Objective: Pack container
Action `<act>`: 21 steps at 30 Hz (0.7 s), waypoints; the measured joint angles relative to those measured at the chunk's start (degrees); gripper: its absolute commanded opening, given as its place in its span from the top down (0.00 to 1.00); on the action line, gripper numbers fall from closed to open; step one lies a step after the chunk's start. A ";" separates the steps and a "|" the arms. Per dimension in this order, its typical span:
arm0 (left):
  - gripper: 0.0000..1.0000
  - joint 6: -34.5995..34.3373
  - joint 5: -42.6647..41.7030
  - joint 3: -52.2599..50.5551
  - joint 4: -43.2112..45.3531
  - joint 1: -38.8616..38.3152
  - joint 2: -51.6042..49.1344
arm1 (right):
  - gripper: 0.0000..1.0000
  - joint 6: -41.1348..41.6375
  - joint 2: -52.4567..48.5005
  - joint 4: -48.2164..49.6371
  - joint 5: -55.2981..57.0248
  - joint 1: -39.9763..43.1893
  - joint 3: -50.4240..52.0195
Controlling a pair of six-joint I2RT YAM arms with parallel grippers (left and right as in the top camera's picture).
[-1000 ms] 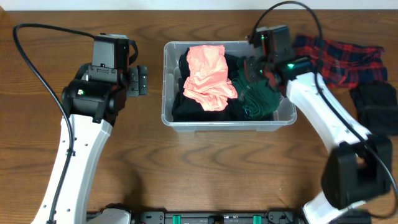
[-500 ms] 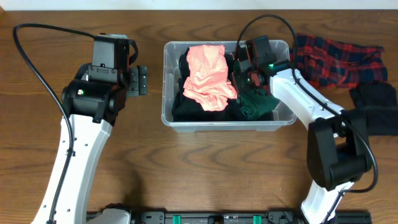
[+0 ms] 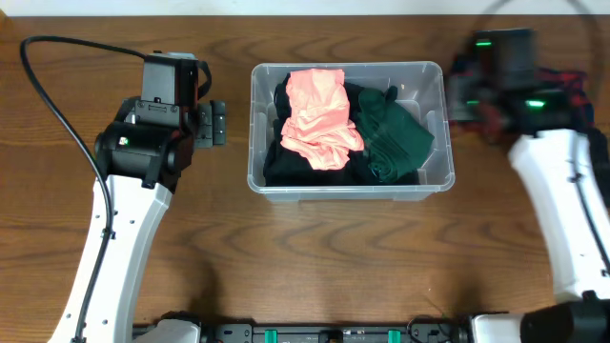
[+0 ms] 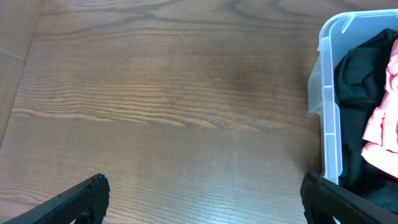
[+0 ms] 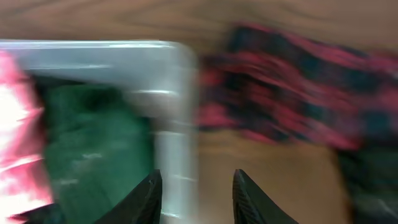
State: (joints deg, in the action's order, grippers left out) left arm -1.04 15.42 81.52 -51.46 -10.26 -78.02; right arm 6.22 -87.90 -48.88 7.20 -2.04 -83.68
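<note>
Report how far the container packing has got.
Done: pink cloth, green cloth and black cloth lie in the container. In hand: nothing; right end effector hangs empty, jaws apart, to the right of the container; left end effector open over the table. To do: plaid cloth lies outside.

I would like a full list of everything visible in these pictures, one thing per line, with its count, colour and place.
table: one, brown wood, under everything.
container: one, clear plastic, centre of the table.
pink garment: one, coral pink, inside the container, on top, left of middle.
green garment: one, dark green, inside the container, right part.
black garment: one, black, inside the container, under the pink one.
plaid cloth: one, red and dark checks, on the table right of the container.
left gripper: one, black, open and empty, left of the container.
right gripper: one, black, jaws apart, empty, right of the container.
</note>
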 measured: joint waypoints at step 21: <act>0.02 -0.02 0.00 0.00 0.00 0.00 0.00 | 0.01 4.24 -19.15 -0.68 -0.61 39.47 0.07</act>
State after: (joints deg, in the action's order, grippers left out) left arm -1.06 15.42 81.52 -51.46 -10.26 -78.02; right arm 10.46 -107.04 -49.56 6.59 37.43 -83.61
